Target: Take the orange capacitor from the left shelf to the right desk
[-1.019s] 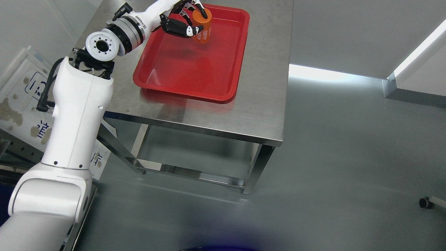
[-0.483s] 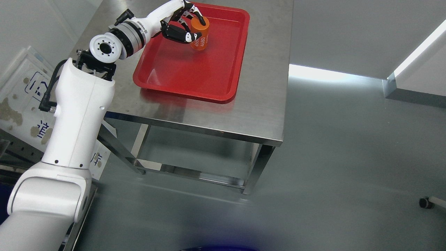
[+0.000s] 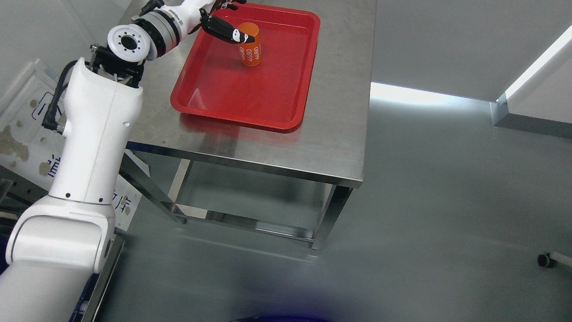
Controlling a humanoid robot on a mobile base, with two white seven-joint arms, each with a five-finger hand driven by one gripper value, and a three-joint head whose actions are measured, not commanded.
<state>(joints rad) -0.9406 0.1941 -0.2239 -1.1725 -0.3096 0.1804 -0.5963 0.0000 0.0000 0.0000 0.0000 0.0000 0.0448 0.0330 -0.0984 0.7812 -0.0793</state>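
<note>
The orange capacitor (image 3: 250, 44), a cylinder with white "4680" print, stands upright in the far part of the red tray (image 3: 250, 100) on the steel table. My left hand (image 3: 234, 20) is just left of and above it, partly cut off by the top edge of the head view. Its fingers are spread off the capacitor. The black thumb (image 3: 230, 33) reaches across the front of the capacitor's upper part; I cannot tell whether it touches. The left arm reaches up from the lower left.
The steel table (image 3: 330, 134) has its front edge and right corner toward me, with a lower crossbar beneath. A printed white board (image 3: 27, 134) leans at the left. Grey floor lies to the right, with a caster (image 3: 544, 260) at the lower right.
The left hand has let go of the capacitor and drawn back up and to the left. The capacitor now stands alone in the tray, slightly left of where it was held.
</note>
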